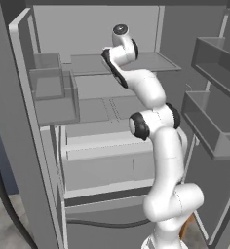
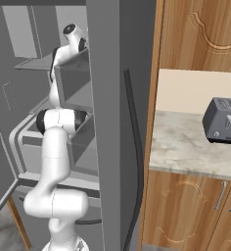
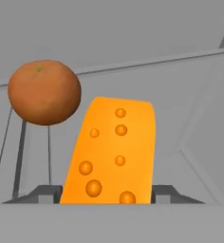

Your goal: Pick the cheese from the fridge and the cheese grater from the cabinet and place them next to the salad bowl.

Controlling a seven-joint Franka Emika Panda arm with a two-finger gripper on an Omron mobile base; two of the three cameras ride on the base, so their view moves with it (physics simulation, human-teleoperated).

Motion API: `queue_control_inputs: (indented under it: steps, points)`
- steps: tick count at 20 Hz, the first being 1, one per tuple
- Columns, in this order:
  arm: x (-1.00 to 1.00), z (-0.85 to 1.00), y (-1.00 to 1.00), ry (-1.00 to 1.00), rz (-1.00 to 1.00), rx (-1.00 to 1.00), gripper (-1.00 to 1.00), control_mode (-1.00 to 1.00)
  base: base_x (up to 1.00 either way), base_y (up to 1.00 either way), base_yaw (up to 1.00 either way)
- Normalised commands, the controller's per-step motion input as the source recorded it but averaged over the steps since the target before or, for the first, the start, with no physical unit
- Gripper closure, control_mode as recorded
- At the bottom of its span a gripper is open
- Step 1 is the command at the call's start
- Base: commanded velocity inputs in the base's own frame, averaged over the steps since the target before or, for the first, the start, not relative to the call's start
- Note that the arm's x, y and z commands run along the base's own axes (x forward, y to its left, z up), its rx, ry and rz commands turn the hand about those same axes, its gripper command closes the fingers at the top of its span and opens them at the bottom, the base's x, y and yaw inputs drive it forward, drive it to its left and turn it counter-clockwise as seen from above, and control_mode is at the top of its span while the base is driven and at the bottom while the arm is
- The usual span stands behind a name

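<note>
Your tool (image 3: 107, 194) has its two dark fingertips (image 3: 46, 193) set against either side of the cheese (image 3: 111, 152), one on the left flank of the orange wedge and one on the right, with no gap showing between pad and block. The jaws stand narrow and pressed to the wedge, so you can take it as held, though whether the grip is firm enough to lift is a judgement only. The wedge sits squarely between the fingers and stretches away from the hand, which suggests you came at it head-on so its flat sides would meet the pads.

Just beside the cheese, up and to the left in the hand view, sits a round orange fruit (image 3: 44, 92). It looks slightly apart from the wedge, but you cannot tell for certain whether they touch. Mind it when you draw back, since a sideways pull could knock it rolling.

Both rest on a pale grey shelf (image 1: 95, 63) inside the fridge (image 1: 19, 146), whose back wall closes the scene behind them. In the base views your white arm (image 1: 158, 146) reaches up and forward into the upper part of the open fridge, with door bins (image 1: 212, 124) close on the right.

Further out, to the right of the fridge, a bench (image 2: 186, 144) carries a dark toaster (image 2: 224, 121). The wooden cabinet (image 2: 200, 34) hangs above it, doors closed, so the grater remains to be fetched
</note>
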Motion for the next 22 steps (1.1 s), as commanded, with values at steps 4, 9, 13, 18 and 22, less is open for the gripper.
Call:
queue_control_inputs:
  steps: [4,9,13,18,22]
  points:
    - [0.0,-0.1,0.01,0.07,0.0,0.0,1.0,-1.0,0.0,0.0,0.0]
    - [-0.02,0.15,0.01,0.02,0.02,0.0,1.0,-1.0,0.0,0.0,0.0]
    - [-0.15,0.33,0.0,0.0,0.0,0.0,1.0,-1.0,0.0,0.0,0.0]
    - [-0.29,0.08,0.0,0.03,0.0,0.0,1.0,-1.0,0.0,0.0,0.0]
    - [-0.72,0.01,0.08,-0.04,-0.04,0.0,1.0,-1.0,0.0,0.0,0.0]
